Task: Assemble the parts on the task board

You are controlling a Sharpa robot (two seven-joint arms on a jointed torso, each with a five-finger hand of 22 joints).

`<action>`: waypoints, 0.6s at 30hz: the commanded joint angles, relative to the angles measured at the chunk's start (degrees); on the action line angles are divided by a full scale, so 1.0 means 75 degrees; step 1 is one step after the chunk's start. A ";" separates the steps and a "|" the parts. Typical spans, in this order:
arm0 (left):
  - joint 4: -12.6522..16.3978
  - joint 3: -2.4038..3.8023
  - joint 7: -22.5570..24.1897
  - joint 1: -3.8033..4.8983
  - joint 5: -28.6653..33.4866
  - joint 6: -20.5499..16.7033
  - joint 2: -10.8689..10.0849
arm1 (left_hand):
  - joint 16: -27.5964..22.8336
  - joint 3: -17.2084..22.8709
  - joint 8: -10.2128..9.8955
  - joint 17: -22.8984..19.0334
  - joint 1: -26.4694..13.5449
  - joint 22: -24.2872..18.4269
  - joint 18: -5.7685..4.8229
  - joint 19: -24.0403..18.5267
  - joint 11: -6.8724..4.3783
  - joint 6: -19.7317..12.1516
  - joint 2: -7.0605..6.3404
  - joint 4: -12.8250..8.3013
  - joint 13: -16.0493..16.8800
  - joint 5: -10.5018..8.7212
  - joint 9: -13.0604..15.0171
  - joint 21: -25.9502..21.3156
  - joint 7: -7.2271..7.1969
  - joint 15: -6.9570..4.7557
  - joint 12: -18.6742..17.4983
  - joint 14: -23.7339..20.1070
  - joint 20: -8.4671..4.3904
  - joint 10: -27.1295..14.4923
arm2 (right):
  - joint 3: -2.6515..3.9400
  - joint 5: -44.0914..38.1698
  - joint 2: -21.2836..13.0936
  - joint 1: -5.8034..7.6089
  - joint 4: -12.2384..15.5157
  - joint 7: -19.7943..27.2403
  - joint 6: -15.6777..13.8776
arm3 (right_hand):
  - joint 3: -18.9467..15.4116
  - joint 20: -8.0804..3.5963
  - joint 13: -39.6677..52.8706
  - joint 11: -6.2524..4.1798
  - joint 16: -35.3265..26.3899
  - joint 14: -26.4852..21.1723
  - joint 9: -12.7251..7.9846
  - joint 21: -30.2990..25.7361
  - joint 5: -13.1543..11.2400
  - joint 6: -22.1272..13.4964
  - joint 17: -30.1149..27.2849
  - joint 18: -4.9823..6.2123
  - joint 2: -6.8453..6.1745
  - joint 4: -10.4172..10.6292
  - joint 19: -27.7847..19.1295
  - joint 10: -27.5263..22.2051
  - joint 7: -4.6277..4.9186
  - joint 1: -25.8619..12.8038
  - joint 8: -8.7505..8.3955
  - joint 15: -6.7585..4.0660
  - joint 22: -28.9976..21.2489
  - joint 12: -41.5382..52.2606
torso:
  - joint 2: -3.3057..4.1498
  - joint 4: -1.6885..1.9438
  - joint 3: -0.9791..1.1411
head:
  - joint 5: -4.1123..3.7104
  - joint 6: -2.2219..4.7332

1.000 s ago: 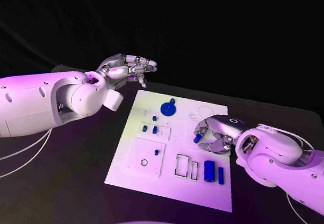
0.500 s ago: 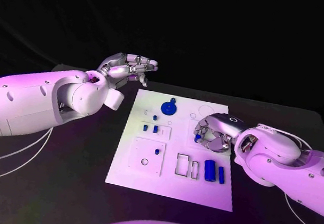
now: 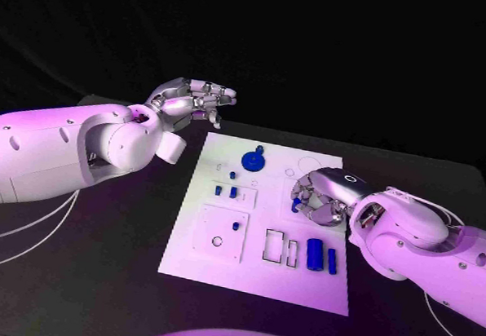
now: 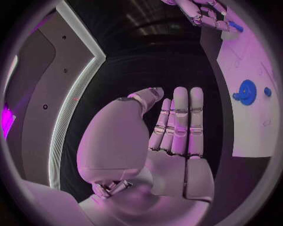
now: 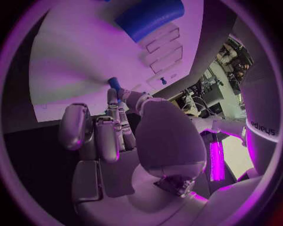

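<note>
The white task board lies in the middle of the black table. My right hand hovers over the board's right side and pinches a small blue peg between thumb and fingertip; the same peg shows in the right wrist view. My left hand is raised beyond the board's far left corner with straight fingers, holding nothing. On the board lie a blue round disc, four short blue pegs, a blue cylinder and a thin blue bar.
Outlined rectangular recesses and a square plate mark the board's near half. White cables trail across the table at the left. Bare black tabletop surrounds the board.
My right hand has held its height and barely moved with the blue peg. The left hand has barely moved.
</note>
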 commanded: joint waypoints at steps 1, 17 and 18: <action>0.0002 0.0004 0.0038 0.0003 0.0028 0.0116 0.0008 | 0.0032 -0.0008 0.0026 -0.0009 -0.0065 0.0011 0.0105 0.0016 0.0001 -0.0056 -0.0014 -0.0036 -0.0003 -0.0003 -0.0009 0.0013 -0.0021 -0.0002 0.0030 -0.0044 0.0043 -0.0065 | 0.0008 -0.0302 -0.0036 -0.0004 0.0055 -0.0216 -0.0312 | 0.0067 -0.0019 0.0027 0.0005 0.0039 0.0303 0.0334 0.0056 0.0046 0.0045 0.0001 -0.0150 0.0070 -0.0031 0.0029 0.0063 -0.0017 -0.0017 0.0298 -0.0052 0.0810 -0.0022 | -0.0006 -0.0006 -0.0010 | 0.0010 -0.0012; -0.0039 0.0003 0.0009 0.0003 0.0011 0.0122 0.0023 | 0.0049 -0.0013 0.0021 -0.0009 -0.0073 0.0013 0.0107 0.0018 0.0004 -0.0096 -0.0010 -0.0043 0.0003 -0.0003 -0.0015 0.0015 -0.0010 -0.0001 0.0061 -0.0041 0.0046 -0.0072 | 0.0086 -0.0335 -0.0420 0.0087 0.0913 -0.0086 -0.1335 | 0.0012 -0.0016 0.0102 -0.0006 0.0038 0.0305 0.0491 0.0087 -0.0095 -0.0010 -0.0001 -0.0159 -0.0122 0.0058 0.0045 0.0099 -0.0049 -0.0328 0.0442 -0.0055 0.0850 -0.0068 | -0.0005 -0.0001 -0.0013 | 0.0043 0.0007; -0.0040 0.0003 0.0009 0.0003 0.0011 0.0122 0.0024 | 0.0049 -0.0013 0.0021 -0.0009 -0.0073 0.0013 0.0107 0.0018 0.0004 -0.0096 -0.0010 -0.0043 0.0003 -0.0003 -0.0015 0.0015 -0.0010 -0.0001 0.0061 -0.0041 0.0046 -0.0072 | 0.0093 -0.0326 -0.0433 0.0096 0.0979 -0.0076 -0.1376 | 0.0012 -0.0016 0.0102 -0.0006 0.0038 0.0305 0.0491 0.0087 -0.0095 -0.0010 -0.0001 -0.0159 -0.0122 0.0058 0.0045 0.0099 -0.0049 -0.0328 0.0442 -0.0055 0.0850 -0.0068 | -0.0004 -0.0002 -0.0011 | 0.0047 0.0008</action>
